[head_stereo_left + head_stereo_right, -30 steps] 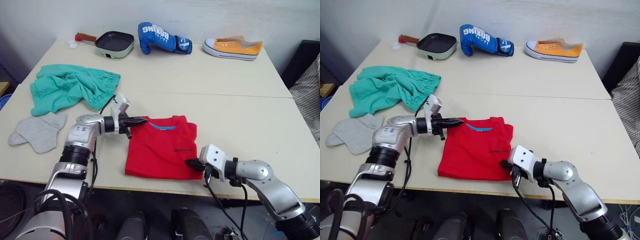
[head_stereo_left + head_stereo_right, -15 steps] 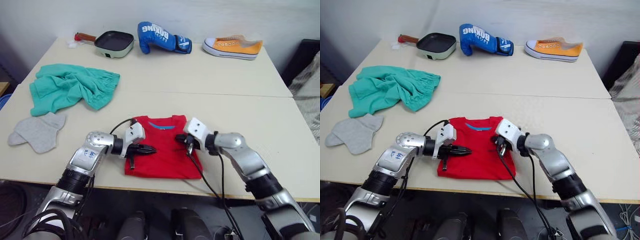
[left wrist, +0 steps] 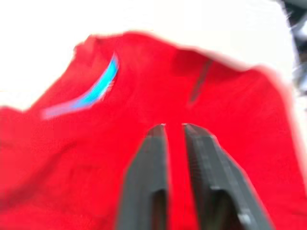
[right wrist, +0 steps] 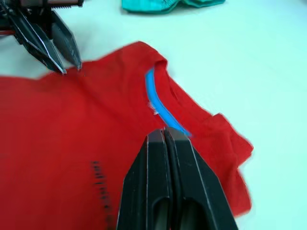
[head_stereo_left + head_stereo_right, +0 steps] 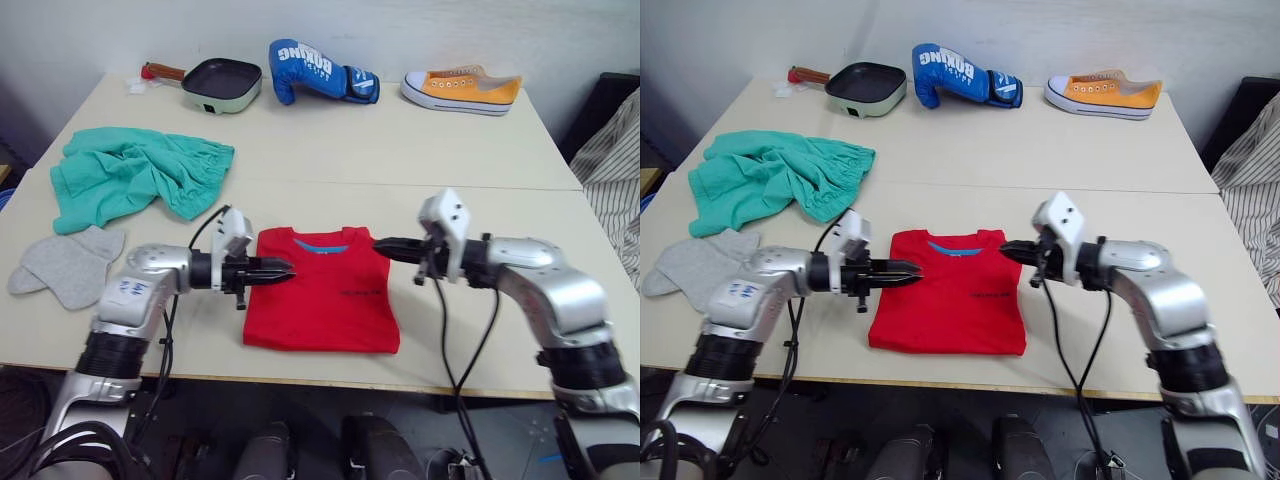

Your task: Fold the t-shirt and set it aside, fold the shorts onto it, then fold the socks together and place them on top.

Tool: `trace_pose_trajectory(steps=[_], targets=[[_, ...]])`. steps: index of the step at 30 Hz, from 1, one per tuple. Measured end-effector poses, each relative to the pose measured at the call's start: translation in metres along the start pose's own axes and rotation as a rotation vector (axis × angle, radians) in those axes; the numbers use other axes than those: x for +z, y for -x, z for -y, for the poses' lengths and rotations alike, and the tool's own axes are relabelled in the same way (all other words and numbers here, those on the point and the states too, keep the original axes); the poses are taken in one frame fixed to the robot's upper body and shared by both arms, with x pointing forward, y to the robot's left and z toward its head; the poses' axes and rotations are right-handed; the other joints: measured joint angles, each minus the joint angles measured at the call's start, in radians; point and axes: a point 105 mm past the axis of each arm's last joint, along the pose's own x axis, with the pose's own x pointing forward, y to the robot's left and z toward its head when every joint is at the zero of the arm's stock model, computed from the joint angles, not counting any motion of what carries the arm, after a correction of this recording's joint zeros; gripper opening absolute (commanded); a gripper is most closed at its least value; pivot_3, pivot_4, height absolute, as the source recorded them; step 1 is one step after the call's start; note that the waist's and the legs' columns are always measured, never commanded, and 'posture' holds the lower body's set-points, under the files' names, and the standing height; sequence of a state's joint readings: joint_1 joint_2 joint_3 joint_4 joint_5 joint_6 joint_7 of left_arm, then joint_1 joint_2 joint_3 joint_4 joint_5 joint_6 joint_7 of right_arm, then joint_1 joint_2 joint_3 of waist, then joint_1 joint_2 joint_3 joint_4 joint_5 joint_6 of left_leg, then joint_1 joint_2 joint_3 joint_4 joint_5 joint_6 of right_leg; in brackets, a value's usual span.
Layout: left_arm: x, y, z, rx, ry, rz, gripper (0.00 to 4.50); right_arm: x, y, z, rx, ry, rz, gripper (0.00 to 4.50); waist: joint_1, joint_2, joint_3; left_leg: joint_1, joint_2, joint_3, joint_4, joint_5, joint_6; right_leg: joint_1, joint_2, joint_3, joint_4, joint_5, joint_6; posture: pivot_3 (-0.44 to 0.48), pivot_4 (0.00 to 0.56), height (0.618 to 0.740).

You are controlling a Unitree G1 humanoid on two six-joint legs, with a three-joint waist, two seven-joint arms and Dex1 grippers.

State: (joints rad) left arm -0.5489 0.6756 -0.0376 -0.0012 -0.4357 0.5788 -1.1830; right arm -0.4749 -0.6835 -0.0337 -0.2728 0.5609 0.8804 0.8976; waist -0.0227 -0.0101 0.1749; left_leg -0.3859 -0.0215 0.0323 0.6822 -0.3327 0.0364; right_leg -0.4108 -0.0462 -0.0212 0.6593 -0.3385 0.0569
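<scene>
so we've got the t-shirt folded into a neat red rectangle near the front edge of the desk, with our left gripper just over its left edge, jaws nearly closed with a thin gap and nothing in them, and our right gripper by the top right corner near the collar, jaws pressed together on nothing. the shorts sit crumpled at the back left and the socks lie flat just in front of them, both well apart from the shirt.
</scene>
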Motion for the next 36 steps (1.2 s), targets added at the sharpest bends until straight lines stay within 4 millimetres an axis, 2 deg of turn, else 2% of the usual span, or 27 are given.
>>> trace_pose_trajectory(steps=[2, 5, 7, 9, 10, 11, 16, 21, 24, 31, 34, 35, 36], targets=[[0.006, 0.007, 0.007, -0.042, -0.030, -0.019, 2.40, -0.022, 0.017, -0.014, 0.036, -0.169, -0.056, 1.63, 0.007, 0.000, 0.000, 0.000, 0.000, -0.001, -0.001, 0.000, 0.000, 0.001, 0.000, 0.000, -0.002, 0.000, 0.000, 0.000, 0.150, 0.740], [0.012, 0.009, 0.015, -0.091, -0.015, 0.011, 3.29, -0.041, 0.023, -0.022, 0.026, -0.297, -0.102, 2.58, 0.012, 0.000, 0.000, 0.000, 0.000, -0.001, 0.000, 0.000, 0.001, 0.001, 0.000, 0.001, -0.002, 0.000, 0.000, 0.000, 0.150, 0.740], [0.019, 0.006, 0.022, -0.138, -0.021, 0.036, 3.84, -0.053, 0.023, -0.020, -0.025, -0.358, -0.124, 3.20, 0.011, 0.000, 0.000, 0.000, 0.000, 0.000, 0.000, 0.000, 0.001, 0.001, 0.000, 0.002, -0.002, 0.000, 0.000, 0.000, 0.150, 0.740], [0.032, 0.002, 0.021, -0.149, -0.056, 0.078, 4.47, -0.061, 0.014, -0.015, -0.066, -0.435, -0.113, 3.90, 0.010, 0.000, 0.000, 0.000, 0.000, 0.000, 0.000, 0.000, 0.000, 0.000, 0.000, 0.002, -0.002, 0.000, 0.000, 0.000, 0.150, 0.740], [0.036, 0.000, 0.020, -0.150, -0.071, 0.092, 4.50, -0.064, 0.010, -0.014, -0.069, -0.461, -0.106, 4.30, 0.009, 0.000, 0.000, 0.000, -0.001, 0.000, 0.000, 0.001, 0.000, 0.000, 0.000, 0.002, -0.001, 0.000, 0.000, 0.000, 0.150, 0.740], [0.040, -0.001, 0.020, -0.150, -0.085, 0.103, 4.50, -0.065, 0.005, -0.014, -0.071, -0.484, -0.099, 4.45, 0.009, 0.000, 0.000, 0.000, -0.001, 0.000, 0.000, 0.001, 0.000, -0.001, 0.000, 0.002, 0.000, 0.000, 0.000, 0.000, 0.150, 0.740], [0.039, -0.005, 0.021, -0.160, -0.108, 0.107, 4.50, -0.058, -0.019, -0.007, -0.061, -0.571, -0.041, 4.45, -0.010, 0.000, 0.000, 0.001, -0.001, 0.001, 0.000, 0.001, 0.000, 0.000, 0.000, 0.002, 0.002, 0.000, 0.000, 0.000, 0.150, 0.740], [0.035, -0.007, 0.023, -0.168, -0.127, 0.092, 4.50, -0.051, -0.041, -0.010, -0.011, -0.605, -0.021, 4.45, -0.011, 0.000, 0.000, 0.002, 0.000, 0.001, -0.001, 0.002, -0.001, -0.001, 0.000, 0.003, 0.002, 0.000, 0.000, 0.000, 0.150, 0.740], [0.034, -0.003, 0.020, -0.160, -0.130, 0.078, 4.50, -0.048, -0.053, -0.015, 0.023, -0.591, -0.031, 3.83, -0.012, 0.000, 0.000, 0.002, 0.000, 0.001, -0.001, 0.002, -0.001, -0.001, 0.000, 0.003, 0.002, 0.000, 0.000, 0.000, 0.150, 0.740], [0.034, 0.001, 0.020, -0.157, -0.147, 0.059, 4.50, -0.054, -0.062, -0.013, 0.033, -0.603, -0.052, 1.61, -0.006, -0.001, 0.000, 0.000, -0.001, 0.001, -0.002, 0.002, -0.001, -0.001, 0.000, 0.002, 0.001, 0.000, 0.000, 0.000, 0.150, 0.740], [0.034, 0.001, 0.020, -0.157, -0.153, 0.061, 4.50, -0.051, -0.065, -0.015, 0.045, -0.574, -0.043, 0.49, -0.008, -0.001, -0.001, 0.000, -0.001, 0.001, -0.002, 0.002, -0.001, -0.001, 0.000, 0.002, 0.002, 0.000, 0.000, 0.000, 0.150, 0.740], [0.034, 0.001, 0.020, -0.158, -0.154, 0.062, 4.50, -0.050, -0.066, -0.015, 0.048, -0.565, -0.040, 0.17, -0.008, -0.001, -0.001, 0.001, -0.001, 0.001, -0.001, 0.002, -0.001, -0.001, 0.000, 0.003, 0.002, 0.000, 0.000, 0.000, 0.150, 0.740], [0.034, 0.001, 0.020, -0.157, -0.155, 0.062, 4.50, -0.049, -0.067, -0.015, 0.049, -0.554, -0.038, 0.04, -0.008, -0.001, -0.001, 0.001, -0.001, 0.001, -0.001, 0.002, -0.001, -0.001, 0.000, 0.003, 0.002, 0.000, 0.000, 0.000, 0.150, 0.740]])
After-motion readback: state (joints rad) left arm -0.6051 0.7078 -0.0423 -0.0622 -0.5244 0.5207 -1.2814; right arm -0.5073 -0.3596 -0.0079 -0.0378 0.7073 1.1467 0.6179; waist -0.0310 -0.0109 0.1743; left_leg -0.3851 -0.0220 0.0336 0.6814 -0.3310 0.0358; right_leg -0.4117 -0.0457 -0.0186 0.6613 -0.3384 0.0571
